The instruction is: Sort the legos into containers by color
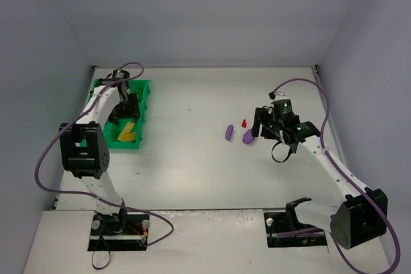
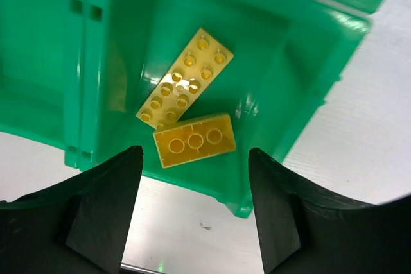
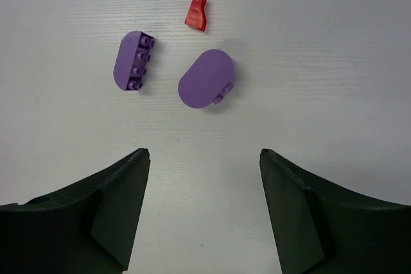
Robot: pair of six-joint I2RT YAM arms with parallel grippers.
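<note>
Seemingly open table point(image 3: 334, 56) around 3 bricks point(image 3: 207, 78)

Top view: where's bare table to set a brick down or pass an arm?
Widest bare patch: mid-table between the green tray and the purple bricks. Also bare: the strip along the far wall. Crowded: purple bricks, red piece and right end effector bunch together; left end effector hangs over the tray.

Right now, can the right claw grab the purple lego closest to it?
Probably yes: the right claw is open, and that purple lego lies just ahead with nothing between them.
</note>
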